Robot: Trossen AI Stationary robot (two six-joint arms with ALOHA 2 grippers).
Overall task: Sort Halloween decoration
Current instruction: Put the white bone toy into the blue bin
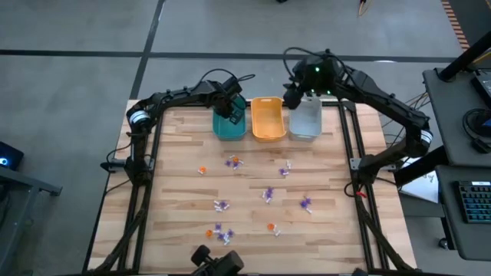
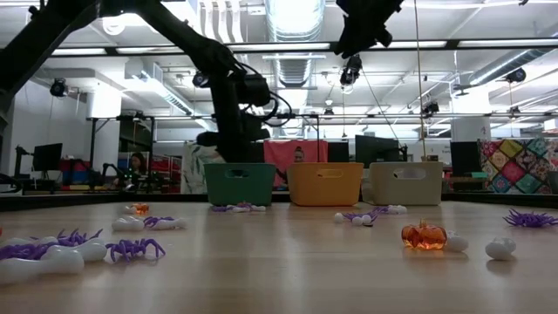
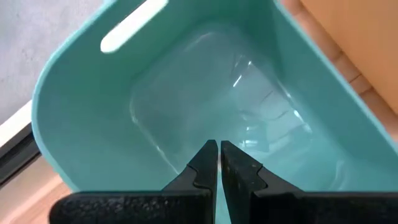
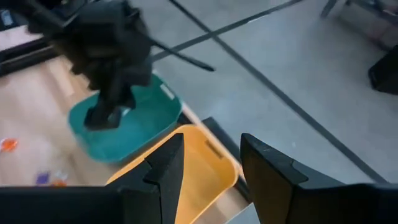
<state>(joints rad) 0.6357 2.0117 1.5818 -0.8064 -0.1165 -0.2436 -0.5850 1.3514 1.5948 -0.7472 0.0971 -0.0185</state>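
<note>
The Halloween decoration lies scattered over the wooden table: tiny purple, orange and white trinkets such as a purple one (image 1: pixel 268 194), an orange one (image 1: pixel 202 169) and an orange pumpkin (image 2: pixel 424 235). Three bins stand in a row at the far edge: teal (image 1: pixel 229 126), orange (image 1: pixel 268 119) and grey (image 1: pixel 306 119). My left gripper (image 3: pixel 219 149) hangs shut over the teal bin (image 3: pixel 81 124), pointing steeply down into it, with nothing visible between its fingers. My right gripper (image 4: pixel 211 138) is open and empty, high above the far edge between the orange bin (image 4: pixel 208 180) and the grey bin.
The teal bin's floor shows bare in the left wrist view. The trinkets lie in loose clusters from the table's middle to its near edge, for instance at the near left (image 1: pixel 222 232) and the right (image 1: pixel 305 203). Bare wood lies between the bins and the nearest trinkets.
</note>
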